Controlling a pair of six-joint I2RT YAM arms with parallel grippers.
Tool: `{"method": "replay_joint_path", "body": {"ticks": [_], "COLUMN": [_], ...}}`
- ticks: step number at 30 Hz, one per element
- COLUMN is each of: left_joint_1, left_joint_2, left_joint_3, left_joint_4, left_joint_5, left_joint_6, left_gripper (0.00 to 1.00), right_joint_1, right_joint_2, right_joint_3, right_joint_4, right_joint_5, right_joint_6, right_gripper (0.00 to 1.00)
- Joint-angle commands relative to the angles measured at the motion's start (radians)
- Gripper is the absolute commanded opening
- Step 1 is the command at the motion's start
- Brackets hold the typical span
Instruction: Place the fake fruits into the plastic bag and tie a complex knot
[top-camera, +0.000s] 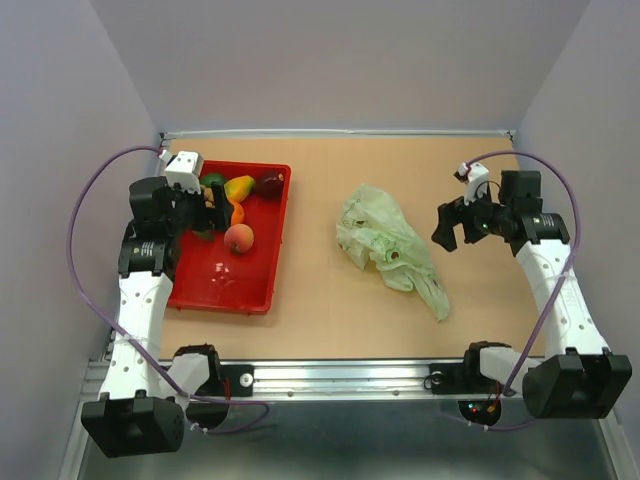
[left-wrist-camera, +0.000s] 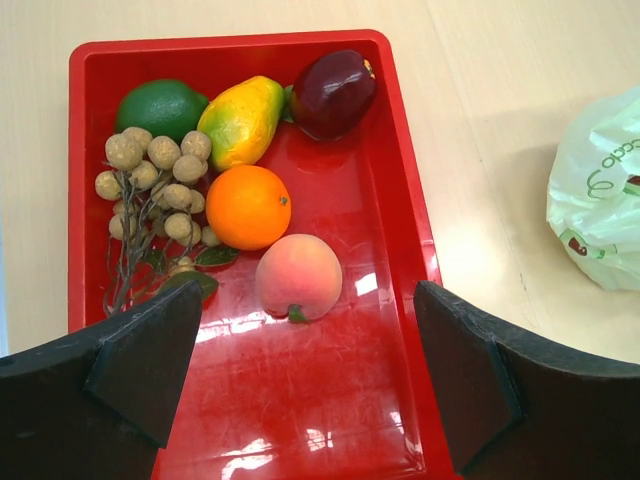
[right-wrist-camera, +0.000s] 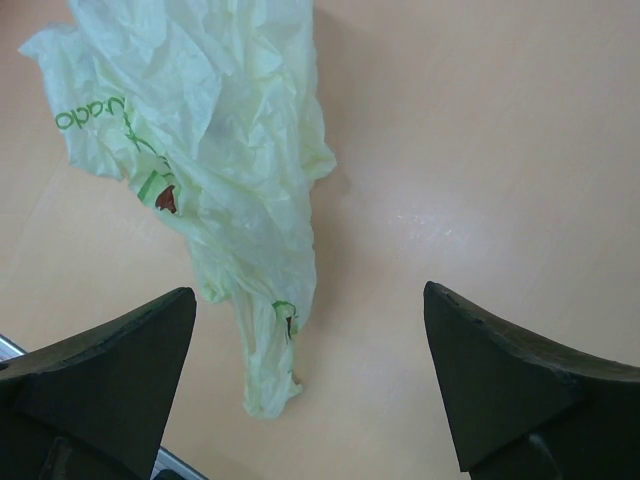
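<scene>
The fake fruits lie in the red tray (left-wrist-camera: 400, 230): a peach (left-wrist-camera: 298, 276), an orange (left-wrist-camera: 248, 207), a yellow-orange piece (left-wrist-camera: 241, 120), a dark red one (left-wrist-camera: 333, 92), a green one (left-wrist-camera: 160, 107) and a brown bunch (left-wrist-camera: 155, 175). My left gripper (left-wrist-camera: 308, 330) hovers open above the tray's far half, with the peach just ahead of its fingertips. It holds nothing. The pale-green plastic bag (top-camera: 388, 245) lies crumpled and flat mid-table. To the bag's right, my right gripper (right-wrist-camera: 309, 300) hangs open and empty, with a bag handle strip (right-wrist-camera: 265, 350) below it. No knot is in view.
The red tray (top-camera: 275, 240) sits at the table's left, and the left gripper (top-camera: 210, 208) is over its far left part. The right gripper (top-camera: 450, 225) is near the right wall. A metal rail (top-camera: 340, 378) runs along the near edge. Walls enclose three sides.
</scene>
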Motion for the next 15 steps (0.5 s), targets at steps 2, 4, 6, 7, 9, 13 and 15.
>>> {"method": "replay_joint_path", "body": {"ticks": [2,4,6,7,9,13,15], "left_joint_1": [0.001,0.001,0.001,0.001,0.001,0.0,0.0], "left_joint_2": [-0.004,-0.001,-0.007,-0.015,-0.062,-0.166,-0.19], "left_joint_3": [0.032,0.035,0.032,0.028,-0.003,-0.116,-0.139], "left_joint_4": [0.06,0.057,0.06,0.073,0.099,0.257,0.265], "left_joint_5": [0.025,0.043,0.076,0.086,0.157,0.263,0.33], "left_joint_6": [-0.021,-0.021,-0.007,-0.001,0.027,0.054,0.074], "left_gripper": [0.99,0.99,0.99,0.99,0.99,0.99,0.99], "right_joint_1": [0.028,0.06,0.136,0.17,0.281,0.43,0.486], "right_joint_2": [0.088,0.131,0.152,0.172,0.192,0.255,0.298], "right_joint_3": [0.114,0.154,0.173,0.179,0.196,0.194,0.185], "right_joint_4": [0.048,0.062,0.094,0.107,0.133,0.19,0.241], "right_joint_5": [-0.065,-0.06,-0.019,0.004,0.056,0.217,0.315], "right_joint_6": [0.027,0.05,0.068,0.074,0.085,0.093,0.099], "right_gripper": [1.0,1.0,1.0,1.0,1.0,1.0,1.0]}}
